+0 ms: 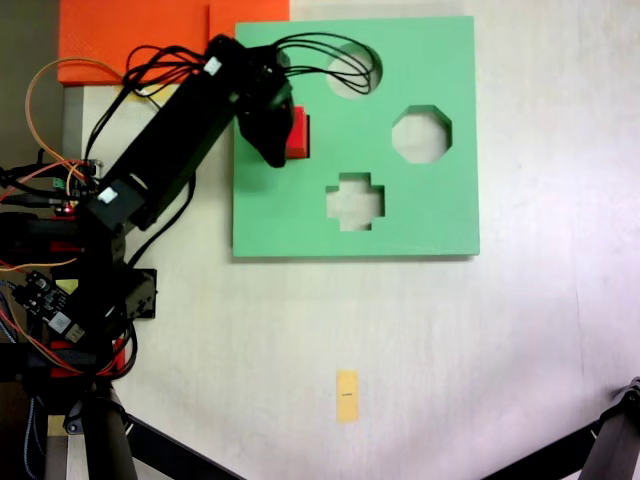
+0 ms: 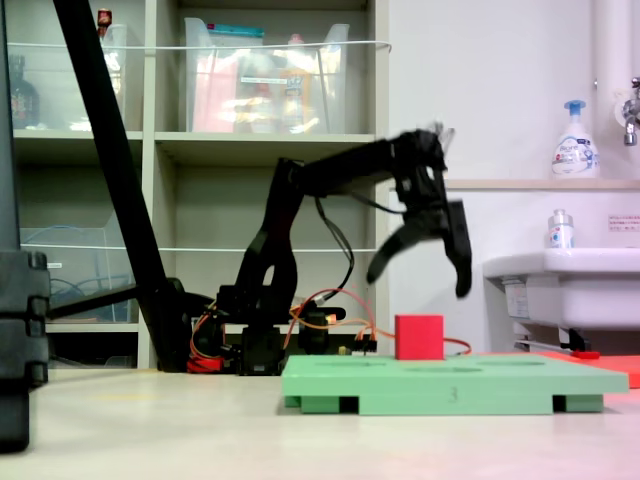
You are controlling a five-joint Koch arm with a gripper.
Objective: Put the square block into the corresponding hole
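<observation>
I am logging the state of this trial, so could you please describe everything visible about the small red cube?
The small bright red cube has plain, smooth faces and looks like solid plastic or foam. It stands upright on the large flat green foam board, near the board's left edge in the overhead fixed view, where the black arm partly covers it. Whether it sits in a cutout cannot be told. In the side fixed view the black tool hangs open above it, not touching it.

Open air lay between the spread end effector [image 2: 420, 268] and the square block [image 2: 419, 337] (which stood on the green foam board [image 2: 450, 385]), nothing intervening.
</observation>
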